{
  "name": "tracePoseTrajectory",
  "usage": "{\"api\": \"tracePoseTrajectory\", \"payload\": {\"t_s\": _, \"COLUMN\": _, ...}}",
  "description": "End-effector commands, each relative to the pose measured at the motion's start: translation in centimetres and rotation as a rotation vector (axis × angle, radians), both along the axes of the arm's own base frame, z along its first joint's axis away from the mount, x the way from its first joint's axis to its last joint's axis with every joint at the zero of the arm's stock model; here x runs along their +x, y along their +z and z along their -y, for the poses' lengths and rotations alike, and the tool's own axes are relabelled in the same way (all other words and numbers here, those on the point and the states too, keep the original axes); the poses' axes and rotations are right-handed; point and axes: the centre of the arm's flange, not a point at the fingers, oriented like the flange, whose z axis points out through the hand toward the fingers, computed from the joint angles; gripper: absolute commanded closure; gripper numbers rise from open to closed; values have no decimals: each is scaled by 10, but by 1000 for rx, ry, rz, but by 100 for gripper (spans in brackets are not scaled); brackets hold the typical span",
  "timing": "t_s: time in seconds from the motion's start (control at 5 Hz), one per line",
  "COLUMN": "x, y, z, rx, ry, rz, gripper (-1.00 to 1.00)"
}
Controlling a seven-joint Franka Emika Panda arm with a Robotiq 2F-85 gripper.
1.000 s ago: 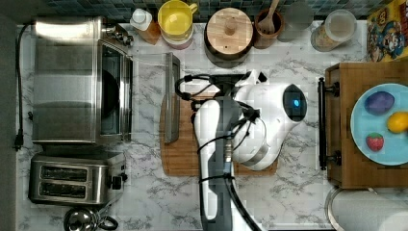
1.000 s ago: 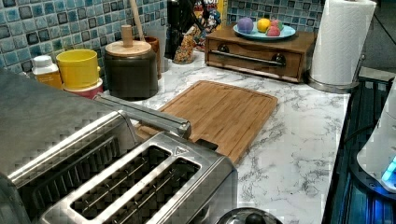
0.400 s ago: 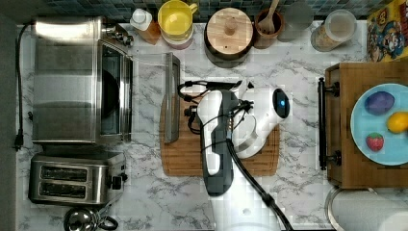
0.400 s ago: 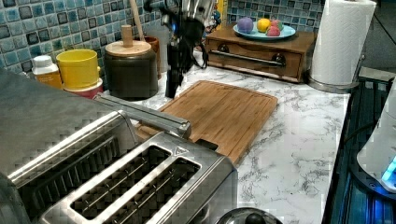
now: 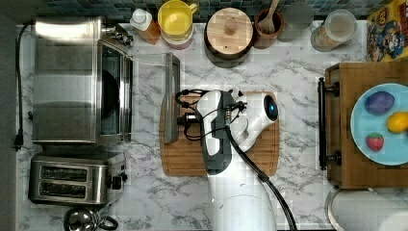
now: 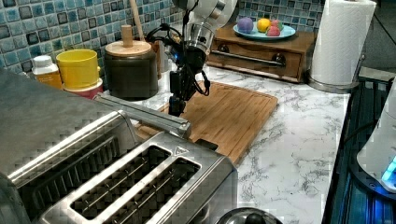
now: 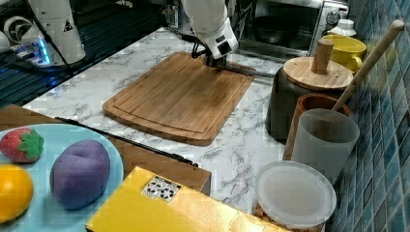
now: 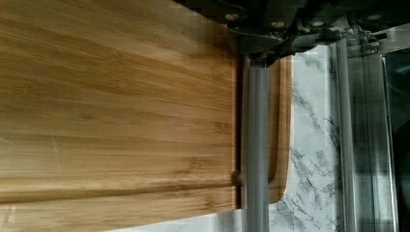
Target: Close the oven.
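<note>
The oven [image 5: 79, 79] sits at the top view's left, on the marble counter [image 5: 298, 72], with its glass door [image 5: 149, 96] dropped flat open toward the middle of the counter. Its dark inside shows in the right view, with a pan-like shape within. The door's metal bar handle [image 5: 171, 98] lies along the edge of the bamboo cutting board [image 5: 262, 154], overlapping that edge a little; in the wrist view the grey bar runs right along the board's groove.

The tool [image 6: 176, 103] hangs just at that handle, pointing down, nearer the bar's end away from the back wall. Whether its fingers are spread or pressed together I cannot tell, nor whether they touch the bar. The white arm [image 5: 231, 192] reaches over the cutting board from the top view's lower edge.

Just beside the oven, at the top view's lower left, stands a two-slot toaster [image 5: 72, 178]. Along the tiled back wall stand a yellow cup [image 5: 175, 21], a dark canister with a wooden lid [image 5: 230, 29], a utensil holder with a wooden spoon [image 5: 268, 21] and a lidded plastic jar [image 5: 337, 29]. At the top view's right, a wooden drawer box [image 5: 341, 125] carries a blue plate [image 5: 358, 127] of toy fruit.
</note>
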Motion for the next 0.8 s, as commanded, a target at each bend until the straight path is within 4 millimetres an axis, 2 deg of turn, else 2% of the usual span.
{"api": "tracePoseTrajectory", "payload": {"t_s": 0.2, "x": 56, "y": 94, "z": 1, "rx": 29, "ry": -33, "rz": 272, "gripper": 100}}
{"api": "tracePoseTrajectory", "payload": {"t_s": 0.4, "x": 69, "y": 70, "z": -40, "rx": 7, "ry": 33, "rz": 233, "gripper": 100}}
{"api": "tracePoseTrajectory", "payload": {"t_s": 0.6, "x": 75, "y": 61, "z": -60, "rx": -7, "ry": 19, "rz": 243, "gripper": 100}}
{"api": "tracePoseTrajectory", "payload": {"t_s": 0.8, "x": 81, "y": 82, "z": -56, "rx": 53, "ry": -3, "rz": 271, "gripper": 100}}
